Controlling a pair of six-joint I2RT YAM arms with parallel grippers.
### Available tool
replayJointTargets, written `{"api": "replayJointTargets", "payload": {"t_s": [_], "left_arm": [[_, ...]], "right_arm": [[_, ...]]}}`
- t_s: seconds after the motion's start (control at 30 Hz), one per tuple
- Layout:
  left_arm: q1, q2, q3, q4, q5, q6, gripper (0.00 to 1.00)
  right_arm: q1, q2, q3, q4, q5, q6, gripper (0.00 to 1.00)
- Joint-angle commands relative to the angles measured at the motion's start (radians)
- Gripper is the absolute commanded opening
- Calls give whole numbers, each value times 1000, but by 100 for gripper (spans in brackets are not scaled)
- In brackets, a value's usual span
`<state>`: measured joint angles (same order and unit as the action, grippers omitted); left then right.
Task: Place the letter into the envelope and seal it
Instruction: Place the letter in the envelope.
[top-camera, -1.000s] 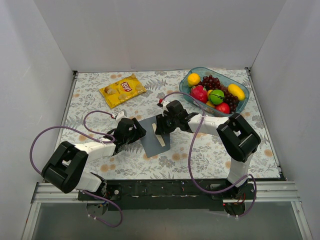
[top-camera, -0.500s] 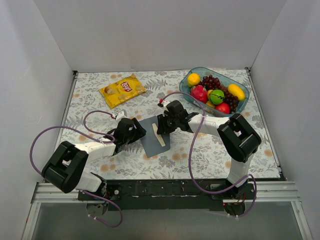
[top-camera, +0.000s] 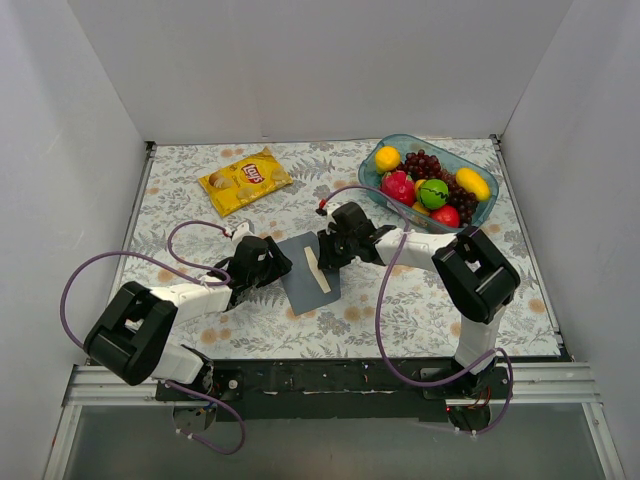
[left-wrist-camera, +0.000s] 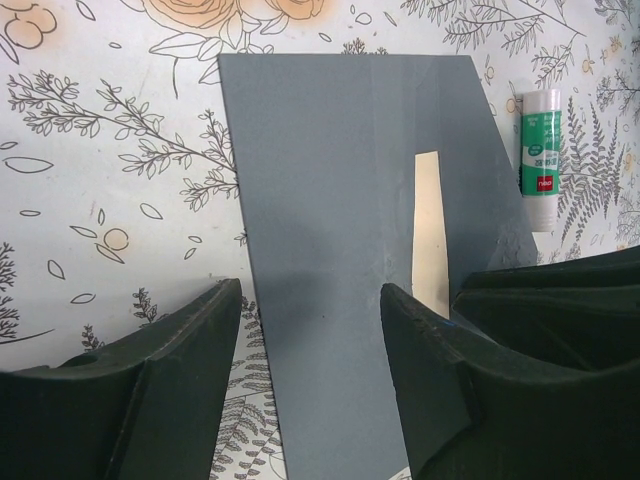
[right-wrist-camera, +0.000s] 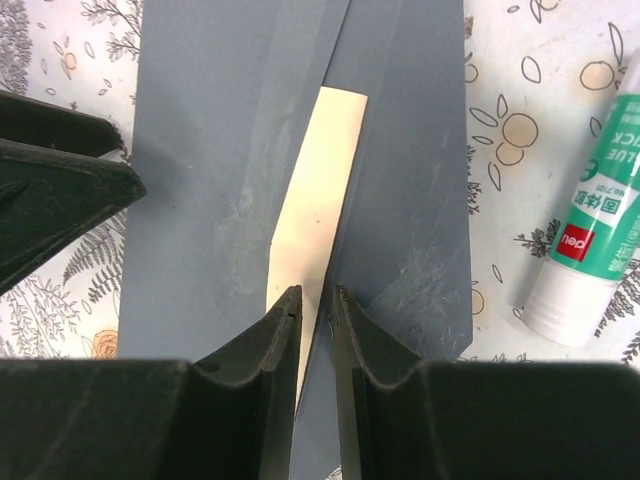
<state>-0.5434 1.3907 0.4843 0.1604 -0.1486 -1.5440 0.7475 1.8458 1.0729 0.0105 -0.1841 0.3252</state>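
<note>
Left gripper (left-wrist-camera: 310, 300) spread wide and low at the left edge of the envelope (left-wrist-camera: 330, 200): 1 finger above the paper, 1 above bare bench (left-wrist-camera: 100, 150). Envelope lies flat. Letter (right-wrist-camera: 318, 180) mostly inside, 1 cream sliver showing at the flap edge. Right gripper (right-wrist-camera: 316, 292) pinched narrow over that sliver; cannot tell if it grips paper. Glue stick (right-wrist-camera: 590, 220) lies just beside the envelope.

Judgement: pin the envelope with the left and slide the sliver fully under before gluing. A hasty push could buckle the sheet.
</note>
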Motion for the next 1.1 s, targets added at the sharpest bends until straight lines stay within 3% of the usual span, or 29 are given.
{"api": "replayJointTargets", "payload": {"t_s": [0.0, 1.07], "left_arm": [[-4, 31, -23, -101, 23, 10, 57], [-4, 48, -30, -70, 46, 13, 57]], "right_arm": [[3, 16, 42, -9, 31, -8, 25], [13, 66, 58, 2, -69, -8, 23]]}}
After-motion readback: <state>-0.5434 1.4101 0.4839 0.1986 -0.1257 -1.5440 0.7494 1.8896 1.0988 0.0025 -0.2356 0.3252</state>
